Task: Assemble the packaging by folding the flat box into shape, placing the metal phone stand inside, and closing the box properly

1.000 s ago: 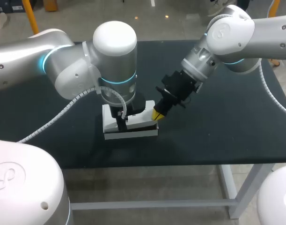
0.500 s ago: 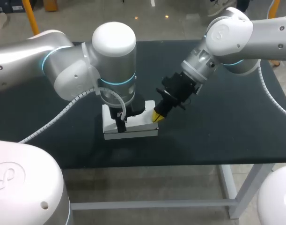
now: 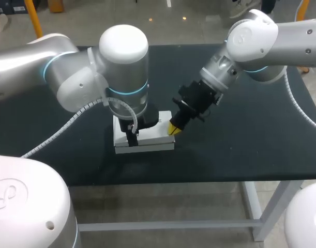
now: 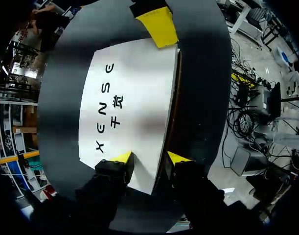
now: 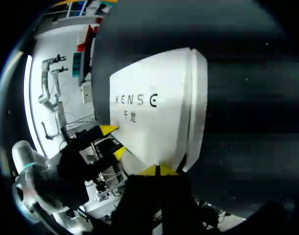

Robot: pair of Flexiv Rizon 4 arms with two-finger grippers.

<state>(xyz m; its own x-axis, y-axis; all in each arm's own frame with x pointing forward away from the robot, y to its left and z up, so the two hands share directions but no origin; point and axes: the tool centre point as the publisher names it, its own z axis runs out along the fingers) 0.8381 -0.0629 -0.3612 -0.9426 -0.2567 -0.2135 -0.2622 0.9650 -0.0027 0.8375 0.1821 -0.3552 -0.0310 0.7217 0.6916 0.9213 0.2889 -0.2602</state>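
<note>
- White box: on black table, toward front edge, left of middle. Lid lowered, dark seam showing along one long side.
- Metal phone stand: not visible, judged already inside.
- Left gripper: over box, fingers spread apart, straddling seam edge, gripping nothing.
- Right gripper: fingers pinched together, tips against box's right end.
- Step: closing box.
- Next: press lid edge home while steadying box.

Left wrist view: the box edge nearest the left gripper is hiding behind its dark body. The right gripper, ahead across the box, is getting cut off at the rim, only yellow showing. Head view: left arm's wrist is blocking the left gripper partly, plus the box part beneath. Right wrist view: the right gripper is covering the box edge under it, and the lid is probably hiding whatever's inside.
</note>
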